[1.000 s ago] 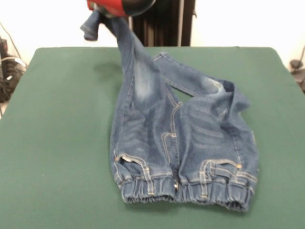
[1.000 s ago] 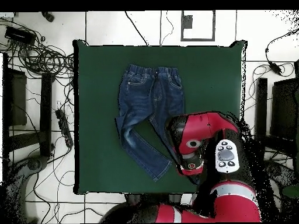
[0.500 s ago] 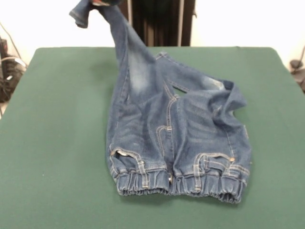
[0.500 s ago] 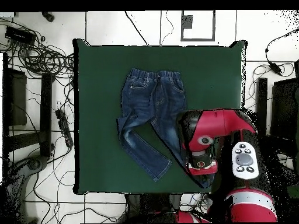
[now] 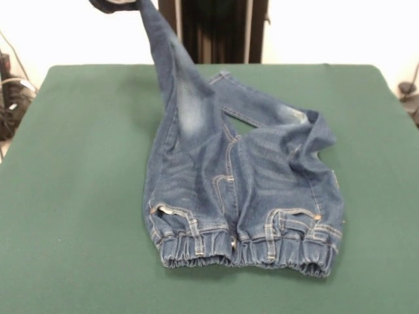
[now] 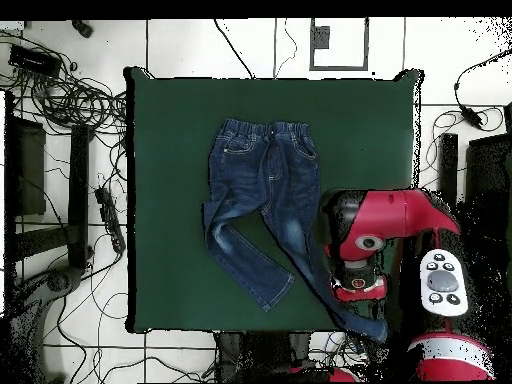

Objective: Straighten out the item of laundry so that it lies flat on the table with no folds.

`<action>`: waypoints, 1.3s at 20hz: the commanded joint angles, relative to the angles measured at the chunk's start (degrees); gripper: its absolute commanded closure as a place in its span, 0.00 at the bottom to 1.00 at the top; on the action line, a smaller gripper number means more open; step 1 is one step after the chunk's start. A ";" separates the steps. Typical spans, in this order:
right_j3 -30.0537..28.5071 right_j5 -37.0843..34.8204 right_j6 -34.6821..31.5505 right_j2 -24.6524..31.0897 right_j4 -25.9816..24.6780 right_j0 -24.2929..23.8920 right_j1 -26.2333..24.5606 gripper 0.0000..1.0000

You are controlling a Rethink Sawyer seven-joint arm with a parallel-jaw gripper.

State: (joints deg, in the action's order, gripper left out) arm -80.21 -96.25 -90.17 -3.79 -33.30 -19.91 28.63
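The item of laundry (image 5: 242,190), a small pair of blue jeans, lies on the green table (image 5: 78,163) with its gathered waistband toward the front edge. One leg rises steeply to the picture's top left and leaves the frame there. The other leg lies creased across the cloth behind it. In the overhead view the jeans (image 6: 262,180) spread from the waistband, and the raised leg runs under the red arm to a cuff past the table's (image 6: 170,150) bottom edge. My gripper (image 6: 358,289) sits under the arm's end, shut on that leg.
A black upright column (image 5: 216,29) stands behind the table. Cables (image 6: 70,95) and dark equipment lie on the tiled floor on the left of the overhead view. The arm's grey-buttoned part (image 6: 442,282) hangs off the table's lower right corner.
The arm has moved farther off the table's edge and drawn the held leg tauter. The gripper has left the top of the front view. The waistband slid slightly toward the arm.
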 commanded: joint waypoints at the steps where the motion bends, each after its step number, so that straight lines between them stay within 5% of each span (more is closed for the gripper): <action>1: 0.88 -6.04 7.33 7.51 1.11 1.03 -2.51 0.00; 18: 2.09 -7.44 7.23 7.51 0.27 1.04 -2.52 0.00; 26: -1.42 6.35 8.90 11.44 4.70 -1.43 4.82 0.00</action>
State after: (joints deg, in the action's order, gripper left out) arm -78.92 -98.67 -90.17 -2.41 -33.16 -20.95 30.29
